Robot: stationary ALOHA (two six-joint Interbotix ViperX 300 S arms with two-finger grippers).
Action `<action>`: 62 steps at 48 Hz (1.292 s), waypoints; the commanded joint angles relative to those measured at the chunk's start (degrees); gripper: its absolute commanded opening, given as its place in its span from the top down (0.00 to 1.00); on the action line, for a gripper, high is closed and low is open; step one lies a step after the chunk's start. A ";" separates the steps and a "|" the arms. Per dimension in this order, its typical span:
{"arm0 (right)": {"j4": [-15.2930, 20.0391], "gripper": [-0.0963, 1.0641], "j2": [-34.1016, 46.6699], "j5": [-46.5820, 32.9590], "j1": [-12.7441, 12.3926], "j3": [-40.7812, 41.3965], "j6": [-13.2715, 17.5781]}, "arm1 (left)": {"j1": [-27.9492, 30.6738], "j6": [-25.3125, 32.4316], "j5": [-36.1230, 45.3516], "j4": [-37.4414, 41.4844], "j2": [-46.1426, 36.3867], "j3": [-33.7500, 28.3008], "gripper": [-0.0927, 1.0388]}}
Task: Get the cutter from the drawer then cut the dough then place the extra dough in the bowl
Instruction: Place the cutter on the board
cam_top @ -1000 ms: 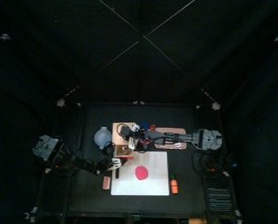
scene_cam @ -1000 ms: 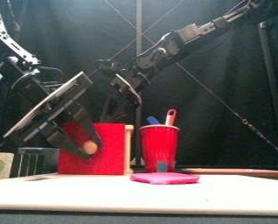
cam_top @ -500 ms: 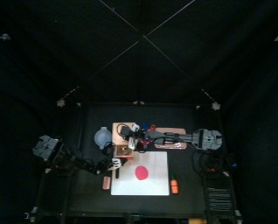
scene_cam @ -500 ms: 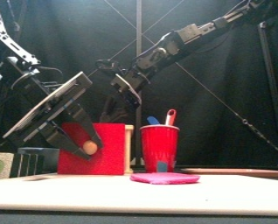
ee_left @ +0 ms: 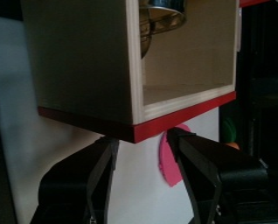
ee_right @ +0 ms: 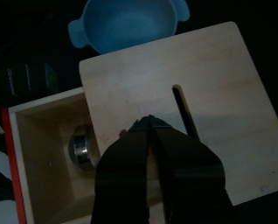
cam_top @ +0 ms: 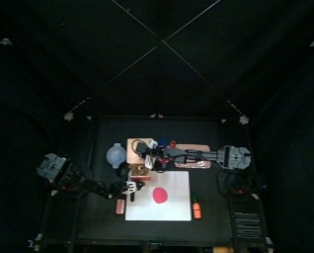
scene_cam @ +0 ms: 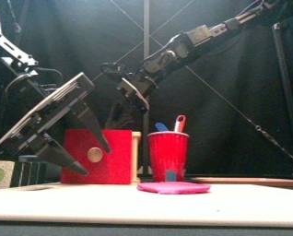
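Lying inside the open drawer (ee_right: pixel 42 112), the cutter (ee_right: pixel 80 146); left pincer (ee_left: pixel 142 143) wide; right pincer (ee_right: pixel 153 128) narrow, empty.

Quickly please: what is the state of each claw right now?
Left claw: open, holding nothing, before the pulled-out drawer.
Right claw: closed, empty, over the wooden box.

One pale wooden box (ee_right: pixel 177 87) with one red drawer (scene_cam: pixel 122 171), and one metal cutter (ee_right: pixel 80 146) inside. One blue-grey bowl (ee_right: pixel 129 24). One red cup (scene_cam: pixel 168 155) with one blue toy knife (scene_cam: pixel 161 127) and one red toy knife (scene_cam: pixel 180 121). One white cutting board (cam_top: pixel 181 210) under one pink dough disc (scene_cam: pixel 174 188).
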 commanded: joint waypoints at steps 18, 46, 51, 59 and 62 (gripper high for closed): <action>-0.09 0.89 0.88 0.97 -0.79 0.09 0.00 | -5.45 0.79 1.76 10.11 -26.54 16.08 0.19; 0.09 0.88 -3.69 2.37 1.41 -2.29 0.00 | 14.68 20.83 -2.90 61.44 -37.88 18.46 0.19; 0.26 0.88 -5.71 3.87 3.43 -2.37 0.09 | 17.05 21.80 -2.90 68.55 -38.14 19.07 0.19; 0.44 0.78 -8.09 3.78 6.06 -2.37 0.00 | 20.39 22.15 -2.90 73.12 -38.41 19.95 0.19; 0.79 0.70 -8.53 3.60 6.59 -2.37 0.09 | 21.97 22.24 -2.90 74.18 -38.67 20.30 0.19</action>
